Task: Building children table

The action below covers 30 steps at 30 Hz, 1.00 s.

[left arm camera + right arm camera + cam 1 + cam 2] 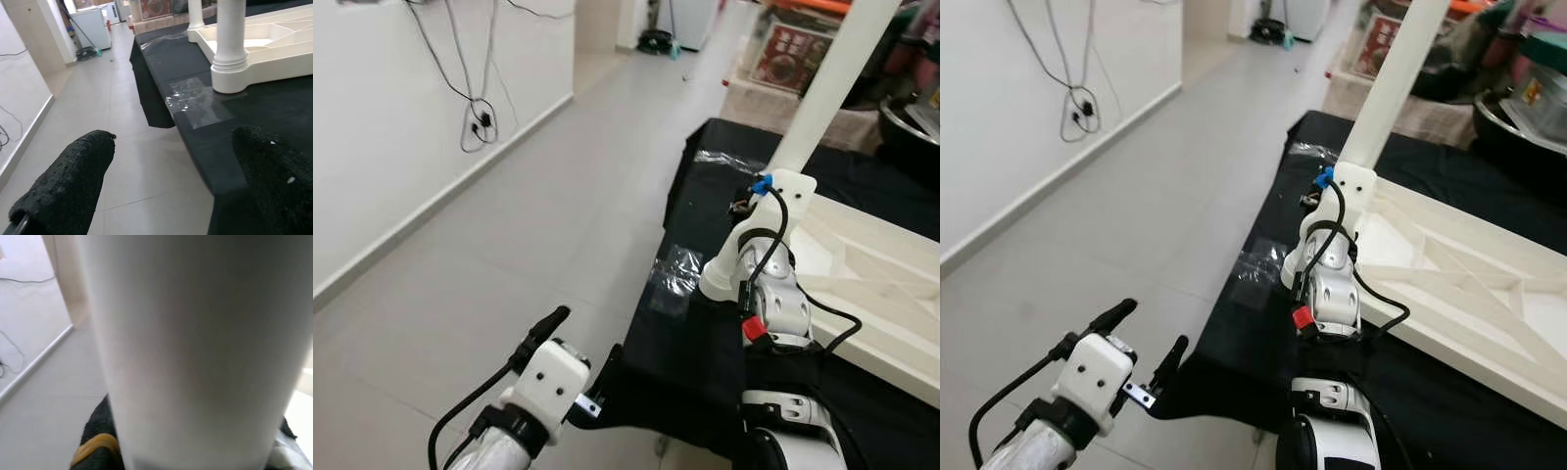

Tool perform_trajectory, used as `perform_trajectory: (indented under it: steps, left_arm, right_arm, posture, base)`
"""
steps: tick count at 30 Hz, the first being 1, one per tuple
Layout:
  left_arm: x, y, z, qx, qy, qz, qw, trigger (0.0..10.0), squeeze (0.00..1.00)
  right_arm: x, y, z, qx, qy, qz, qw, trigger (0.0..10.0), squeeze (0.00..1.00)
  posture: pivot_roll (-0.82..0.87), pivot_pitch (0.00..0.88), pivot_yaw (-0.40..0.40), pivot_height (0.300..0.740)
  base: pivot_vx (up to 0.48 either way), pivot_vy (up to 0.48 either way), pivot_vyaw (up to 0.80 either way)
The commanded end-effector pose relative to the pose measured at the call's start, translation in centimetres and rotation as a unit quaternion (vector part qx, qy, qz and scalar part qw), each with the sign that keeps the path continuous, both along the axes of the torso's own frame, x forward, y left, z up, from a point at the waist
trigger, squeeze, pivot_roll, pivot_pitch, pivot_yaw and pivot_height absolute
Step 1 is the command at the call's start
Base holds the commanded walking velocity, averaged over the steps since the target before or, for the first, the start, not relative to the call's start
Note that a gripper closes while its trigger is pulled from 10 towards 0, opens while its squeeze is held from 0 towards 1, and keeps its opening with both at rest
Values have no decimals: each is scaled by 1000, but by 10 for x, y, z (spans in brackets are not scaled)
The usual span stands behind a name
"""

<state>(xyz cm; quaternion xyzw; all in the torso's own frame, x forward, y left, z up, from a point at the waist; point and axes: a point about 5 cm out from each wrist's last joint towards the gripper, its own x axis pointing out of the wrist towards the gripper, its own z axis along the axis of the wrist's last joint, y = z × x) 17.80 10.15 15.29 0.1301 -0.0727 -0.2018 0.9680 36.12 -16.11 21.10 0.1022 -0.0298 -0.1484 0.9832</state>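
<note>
White plastic: the upside-down children's table top [1469, 284] lies on the black cloth [1263, 323], and one white leg [1393, 83] stands up from its near corner. My right gripper [759, 201] is pressed right up against that leg, partway up; in its wrist view the leg's white surface sits close before the lens, but I cannot tell whether the fingers are closed around it. My left gripper [1148, 352] hovers beside the cloth's edge over the grey floor [509, 245], well apart from the leg, fingers [66, 188] spread wide and holding nothing.
</note>
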Motion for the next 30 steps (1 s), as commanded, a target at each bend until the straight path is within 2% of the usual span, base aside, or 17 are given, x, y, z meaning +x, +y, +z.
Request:
perform_trajectory:
  steps: [1,4,5,10,16,17,18,19,20,22,23,25,26,27,28,29,30]
  left_arm:
    - [0,-1,-3,6,2,-2,1000,10000,0]
    - [0,-1,-3,6,3,-2,1000,10000,0]
    - [0,-1,-4,7,6,0,1000,10000,0]
    - [2,-1,-4,10,4,6,1000,10000,0]
    - [1,-1,-5,10,5,4,1000,10000,0]
    - [1,-1,-5,10,5,4,1000,10000,0]
    - [1,-1,-4,12,4,3,1000,10000,0]
    - [1,-1,-4,12,4,3,1000,10000,0]
    - [1,-1,-4,13,4,3,1000,10000,0]
    - [1,-1,-4,13,2,3,1000,10000,0]
    - [1,-1,-4,13,2,3,1000,10000,0]
    - [1,-2,-4,13,2,3,1000,10000,0]
    - [1,-2,-4,13,2,3,1000,10000,0]
    - [1,-2,-4,13,2,2,1000,10000,0]
    - [1,-2,-4,13,2,2,1000,10000,0]
    - [1,-2,-4,13,2,2,1000,10000,0]
    - [1,-2,-4,13,2,2,1000,10000,0]
  right_arm:
    - [1,7,5,36,-18,24,999,10000,1000]
    - [2,10,16,35,-50,38,997,10000,1000]
    - [7,3,26,19,-72,48,996,10000,0]
    - [20,-19,46,-8,-111,72,991,10000,0]
    - [26,-22,57,19,-138,156,978,10000,0]
    - [26,-18,58,34,-147,212,966,10000,0]
    - [24,-11,54,45,-139,320,936,10000,0]
    - [24,-11,54,45,-139,320,936,10000,0]
    - [15,-2,47,35,-129,444,886,10000,0]
    - [-2,9,33,24,-97,597,796,10000,0]
    - [-2,9,33,24,-97,597,796,10000,0]
    - [-17,14,18,3,-60,705,707,10000,0]
    - [-17,14,18,3,-60,705,707,10000,0]
    - [-21,14,13,-3,-47,732,680,10000,0]
    - [-21,14,13,-3,-47,732,680,10000,0]
    - [-21,16,8,-7,-36,745,666,10000,0]
    - [-21,16,8,-7,-36,745,666,10000,0]
  posture:
    - [130,93,-130,740]
    - [126,94,-129,740]
    - [127,93,-128,740]
    - [128,96,-128,740]
    - [126,95,-132,740]
    - [123,93,-133,740]
    - [130,95,-134,740]
    - [130,95,-134,740]
    - [132,95,-132,740]
    - [135,95,-135,740]
    - [135,95,-135,740]
    - [139,97,-137,740]
    - [139,97,-137,740]
    - [139,97,-137,740]
    - [139,97,-137,740]
    - [140,98,-137,740]
    - [140,98,-137,740]
  base:
    - [0,0,0]
    - [0,0,0]
    - [0,0,0]
    - [0,0,0]
    - [0,0,0]
    - [0,0,0]
    - [0,0,0]
    - [0,0,0]
    - [0,0,0]
    - [0,0,0]
    - [0,0,0]
    - [0,0,0]
    - [0,0,0]
    - [0,0,0]
    - [0,0,0]
    - [0,0,0]
    - [0,0,0]
